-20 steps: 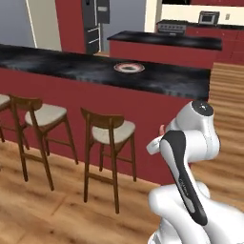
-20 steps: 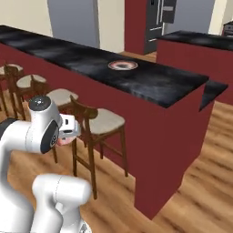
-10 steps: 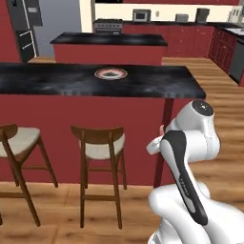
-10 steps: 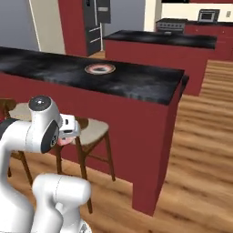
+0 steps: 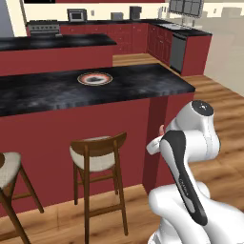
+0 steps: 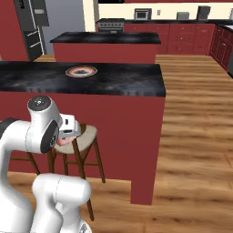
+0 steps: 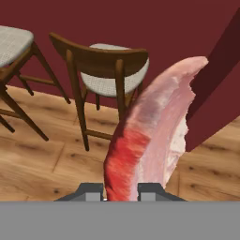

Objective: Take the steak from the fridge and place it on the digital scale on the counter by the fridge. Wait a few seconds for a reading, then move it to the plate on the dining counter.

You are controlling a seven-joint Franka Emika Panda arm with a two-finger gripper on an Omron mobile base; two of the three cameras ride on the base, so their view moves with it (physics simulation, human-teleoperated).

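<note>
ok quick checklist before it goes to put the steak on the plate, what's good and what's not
1. Steak held: ok. The fingers are shut on the steak, which sticks out edge-on between them in the hand view.
2. Plate free: ok. The plate on the dining counter has nothing on it.
3. Steak above counter height: not ok. It sits low by the arm, below the counter top, facing the red side panel.
4. Path up: cannot tell. A stool stands close under the counter edge.
5. Grip depth: cannot tell. The fingertips are in view on each side of the meat, but not how deep it sits between them.
</note>
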